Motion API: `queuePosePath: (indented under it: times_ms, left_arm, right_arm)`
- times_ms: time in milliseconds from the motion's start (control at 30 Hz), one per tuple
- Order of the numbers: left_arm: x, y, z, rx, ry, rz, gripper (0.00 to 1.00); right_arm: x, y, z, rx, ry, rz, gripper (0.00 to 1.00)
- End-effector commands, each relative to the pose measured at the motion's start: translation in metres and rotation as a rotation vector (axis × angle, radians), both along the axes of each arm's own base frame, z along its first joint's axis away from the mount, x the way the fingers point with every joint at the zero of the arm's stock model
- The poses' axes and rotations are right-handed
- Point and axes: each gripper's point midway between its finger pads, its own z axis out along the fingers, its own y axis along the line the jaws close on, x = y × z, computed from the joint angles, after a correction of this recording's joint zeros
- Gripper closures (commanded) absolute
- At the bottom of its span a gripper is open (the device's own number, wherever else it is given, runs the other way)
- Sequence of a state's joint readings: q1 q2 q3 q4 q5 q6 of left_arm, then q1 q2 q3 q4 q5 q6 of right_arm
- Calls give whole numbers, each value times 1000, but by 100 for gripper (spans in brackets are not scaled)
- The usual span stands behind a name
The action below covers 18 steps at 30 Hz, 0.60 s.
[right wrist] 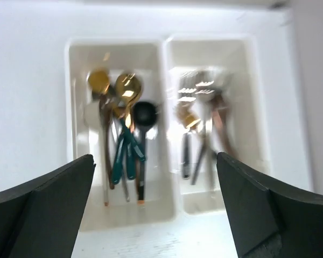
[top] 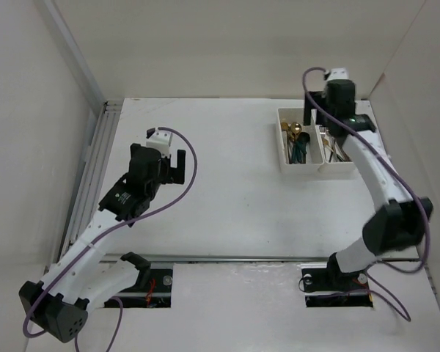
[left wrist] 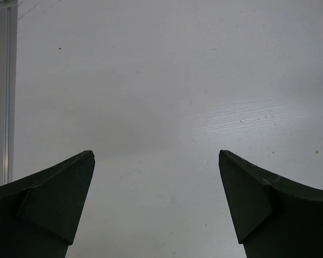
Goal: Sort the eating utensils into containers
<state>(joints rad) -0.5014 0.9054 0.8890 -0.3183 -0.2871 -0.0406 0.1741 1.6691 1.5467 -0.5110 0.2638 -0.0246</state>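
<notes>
The white two-compartment tray (top: 286,158) stands at the back right of the table and fills the right wrist view (right wrist: 167,64). Its left compartment holds several spoons (right wrist: 124,134), gold heads on dark green handles plus a black one. Its right compartment holds several forks (right wrist: 202,129), silver, copper and dark; they also show in the top view (top: 330,143). My right gripper (right wrist: 156,215) is open and empty, hovering above the tray. My left gripper (left wrist: 156,204) is open and empty over bare table, left of centre (top: 172,165).
White walls enclose the table on the left, back and right. An aluminium rail (top: 95,169) runs along the left edge, also seen in the left wrist view (left wrist: 2,91). Two cut-outs with the arm bases (top: 150,282) lie at the near edge.
</notes>
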Motion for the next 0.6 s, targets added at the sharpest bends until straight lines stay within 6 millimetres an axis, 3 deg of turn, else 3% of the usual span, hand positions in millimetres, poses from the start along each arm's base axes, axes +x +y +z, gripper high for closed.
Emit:
queuePosePath:
  times_ms: [0,33,100,133,167,200,267,300,400,567]
  left_arm:
    - [-2,18,35,-11,-87,69,0]
    - [-5,25,37,6,-96,91,0]
    - [-9,31,34,19,-91,110,0]
    - [-9,32,30,24,-83,110,0]
    - [-11,37,34,20,-98,128,0]
    - [-12,38,36,12,-104,128,0]
    - [-13,42,39,6,-114,139,0]
    - [-13,42,39,6,-114,139,0]
    - [-12,45,39,10,-111,140,0]
    - [-10,58,32,-14,-86,182,0]
  right_arm:
    - [-50,-52,85,19,-223,-206,0]
    - [-82,-72,119,21,-324,-294,0]
    - [-119,-93,134,12,-390,-377,0]
    - [-136,-101,126,1,-389,-404,0]
    - [-170,-110,146,11,-471,-436,0]
    - [-186,-113,150,15,-500,-447,0]
    - [-213,-114,138,13,-493,-447,0]
    - [-236,-114,146,42,-547,-442,0]
    - [-269,-110,144,99,-568,-432,0]
    - [-301,-104,143,200,-609,-433,0]
